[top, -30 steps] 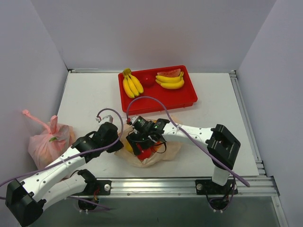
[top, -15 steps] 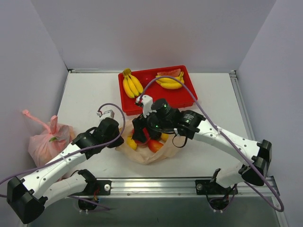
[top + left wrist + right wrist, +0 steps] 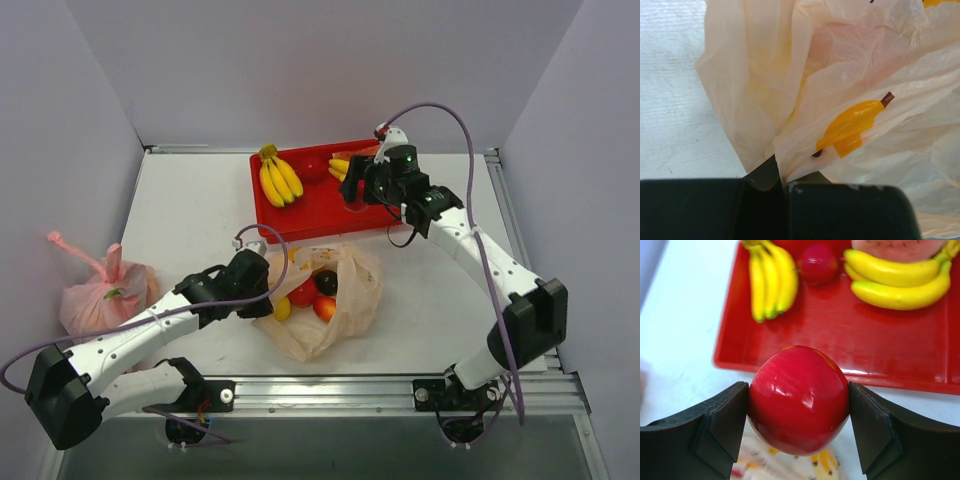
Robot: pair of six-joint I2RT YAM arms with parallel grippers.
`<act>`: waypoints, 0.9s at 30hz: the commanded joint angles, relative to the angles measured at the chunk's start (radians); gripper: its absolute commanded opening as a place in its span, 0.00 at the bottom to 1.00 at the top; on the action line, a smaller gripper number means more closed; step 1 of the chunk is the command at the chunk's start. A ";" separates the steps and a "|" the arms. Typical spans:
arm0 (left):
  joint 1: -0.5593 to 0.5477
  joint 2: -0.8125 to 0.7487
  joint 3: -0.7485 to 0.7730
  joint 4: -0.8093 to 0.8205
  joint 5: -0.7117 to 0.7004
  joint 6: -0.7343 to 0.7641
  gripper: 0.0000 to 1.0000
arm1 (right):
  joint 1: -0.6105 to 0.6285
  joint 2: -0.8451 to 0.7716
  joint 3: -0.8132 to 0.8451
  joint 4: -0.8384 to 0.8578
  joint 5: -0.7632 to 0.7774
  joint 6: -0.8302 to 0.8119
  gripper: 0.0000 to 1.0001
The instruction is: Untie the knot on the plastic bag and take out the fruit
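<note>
The peach-orange plastic bag [image 3: 352, 300] lies in the lower middle of the top view, on the white table [image 3: 190, 200], and its mouth stands open upward. Inside it some fruit [image 3: 303, 292] shows: a red round piece, a dark plum-like piece [image 3: 326, 281] just right of it, a small yellow piece [image 3: 283, 309] at the lower left and a red-orange piece [image 3: 325, 308] below the dark one.

The left gripper [image 3: 264, 298] is at the left edge of the bag. In the left wrist view its two black fingers [image 3: 840, 212] are pressed together at the bottom of the frame, and a fold of the bag film [image 3: 785, 150] is pinched between them. A printed yellow banana picture [image 3: 850, 131] is on the film above.

The right gripper [image 3: 799, 407] is in the upper middle of the top view, over the near right part of the red tray [image 3: 320, 205]. Its jaws grasp a glossy red apple [image 3: 799, 385], one finger [image 3: 715, 430] on each side of it.

In the tray there are a banana bunch [image 3: 771, 280] at the upper left of the right wrist view, a small dark red round fruit [image 3: 817, 262] beside it, a second banana bunch [image 3: 900, 282] at the upper right and a watermelon slice [image 3: 897, 246] at the top edge.

A pink knotted bag [image 3: 100, 300] sits at the far left of the top view, well apart from the peach-orange one
</note>
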 commanded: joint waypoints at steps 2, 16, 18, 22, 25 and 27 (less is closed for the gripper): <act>-0.030 0.024 0.050 0.010 0.044 0.031 0.00 | -0.063 0.185 0.070 0.084 0.004 0.071 0.22; -0.030 -0.008 0.079 0.008 -0.085 -0.003 0.00 | -0.073 0.478 0.374 0.094 -0.170 0.061 1.00; -0.030 -0.018 0.089 0.005 -0.111 -0.006 0.00 | -0.063 0.420 0.349 0.075 -0.194 0.032 1.00; -0.030 -0.019 0.121 -0.007 -0.154 -0.009 0.00 | -0.027 0.286 0.276 0.009 -0.211 -0.022 1.00; -0.030 -0.016 0.142 -0.015 -0.184 -0.011 0.00 | 0.038 0.139 0.166 -0.031 -0.214 -0.059 0.97; -0.030 -0.019 0.147 -0.019 -0.201 -0.014 0.00 | 0.090 0.032 0.110 -0.069 -0.207 -0.079 0.91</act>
